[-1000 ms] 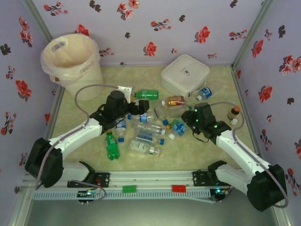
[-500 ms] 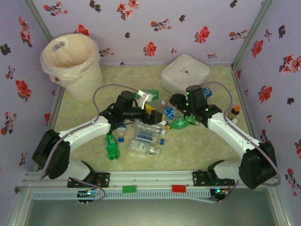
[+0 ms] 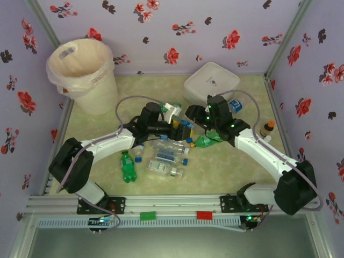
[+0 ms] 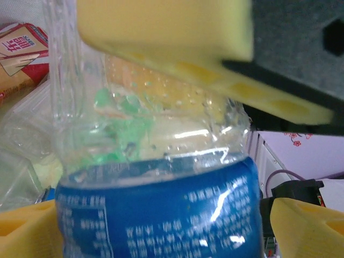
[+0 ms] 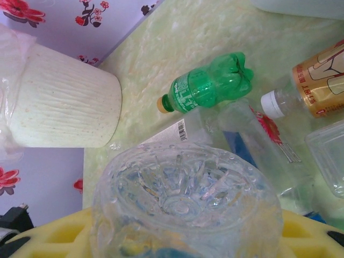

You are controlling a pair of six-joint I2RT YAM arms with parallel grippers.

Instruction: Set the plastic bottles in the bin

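A clear plastic bottle (image 5: 183,199) with a blue label (image 4: 161,215) hangs above the middle of the table (image 3: 185,126). My right gripper (image 5: 185,236) is shut on it, and its base points at the camera. My left gripper (image 4: 161,231) stands open around the labelled part of the same bottle, with a gap at its right finger (image 4: 306,226). The two grippers meet over the pile, left (image 3: 178,128) and right (image 3: 194,117). More bottles (image 3: 166,156) lie below, among them a green one (image 3: 127,166). The cream bin (image 3: 86,75) stands at the far left.
A flat white box (image 3: 211,85) sits at the back right. A tiny brown bottle with an orange cap (image 3: 267,129) stands by the right wall. In the right wrist view, a green bottle (image 5: 209,83) and a gold-labelled one (image 5: 322,80) lie to the right of the bin (image 5: 59,107).
The right gripper lifted the clear bottle from the pile and carried it up and left. The left arm reached right to meet it, and its jaws now straddle the bottle.
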